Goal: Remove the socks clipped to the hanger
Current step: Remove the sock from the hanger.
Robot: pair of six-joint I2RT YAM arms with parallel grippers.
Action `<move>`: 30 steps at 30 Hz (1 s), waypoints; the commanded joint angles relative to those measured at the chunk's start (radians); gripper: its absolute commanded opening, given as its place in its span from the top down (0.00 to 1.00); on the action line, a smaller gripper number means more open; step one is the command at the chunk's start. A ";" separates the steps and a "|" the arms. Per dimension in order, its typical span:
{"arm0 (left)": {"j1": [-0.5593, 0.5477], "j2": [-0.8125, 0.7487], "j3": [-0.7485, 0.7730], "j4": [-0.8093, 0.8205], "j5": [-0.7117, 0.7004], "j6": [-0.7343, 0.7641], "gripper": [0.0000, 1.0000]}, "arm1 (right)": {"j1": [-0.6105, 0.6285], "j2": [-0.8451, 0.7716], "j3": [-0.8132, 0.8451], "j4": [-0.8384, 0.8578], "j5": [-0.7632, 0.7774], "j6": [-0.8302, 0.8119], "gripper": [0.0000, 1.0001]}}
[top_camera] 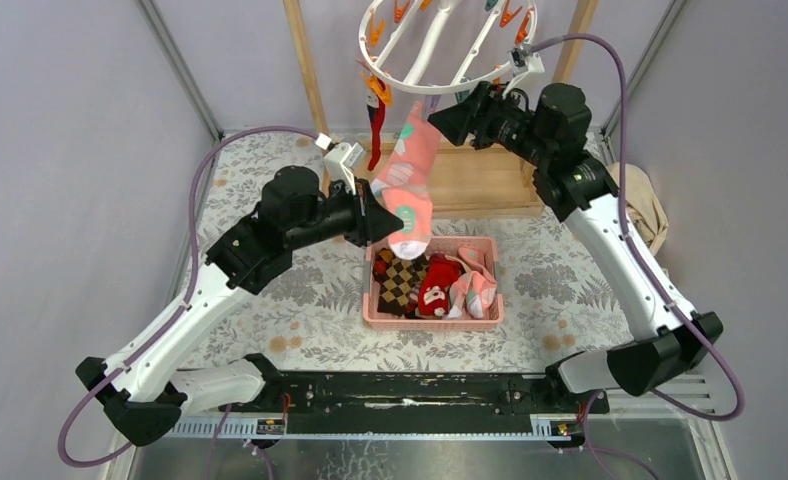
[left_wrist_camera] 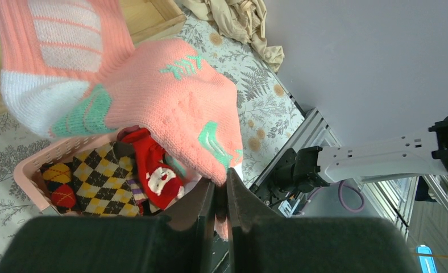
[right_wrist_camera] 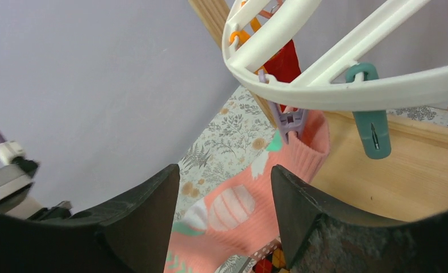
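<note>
A pink sock (top_camera: 410, 170) with coloured patches hangs from the round white hanger (top_camera: 450, 75), its cuff pinched in a lilac clip (right_wrist_camera: 289, 122). My left gripper (top_camera: 395, 222) is shut on that sock's toe end, and the pink fabric (left_wrist_camera: 165, 108) is squeezed between the fingertips (left_wrist_camera: 222, 187). My right gripper (top_camera: 435, 122) is open just below the hanger ring (right_wrist_camera: 347, 94), its jaws (right_wrist_camera: 224, 187) apart in front of the clip and touching nothing. A red sock (top_camera: 375, 135) hangs from another clip at the ring's left side.
A pink basket (top_camera: 430, 322) under the hanging sock holds an argyle sock (left_wrist_camera: 96, 182), a red Santa sock (left_wrist_camera: 156, 176) and pink ones. The wooden frame (top_camera: 480, 180) stands behind it. A beige cloth (top_camera: 645, 205) lies at the right. An empty teal clip (right_wrist_camera: 372, 131) dangles nearby.
</note>
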 commanded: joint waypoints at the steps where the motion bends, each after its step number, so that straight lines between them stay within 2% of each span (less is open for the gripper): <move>1: 0.002 0.009 0.102 -0.026 0.022 0.009 0.84 | 0.016 0.038 0.069 0.076 0.041 -0.007 0.34; 13: 0.002 0.018 0.270 -0.099 0.071 0.001 0.83 | 0.030 0.101 0.066 0.092 0.130 -0.056 0.39; 30: 0.003 -0.017 0.294 -0.127 0.078 -0.024 0.82 | 0.034 0.166 0.118 0.162 0.167 -0.092 0.40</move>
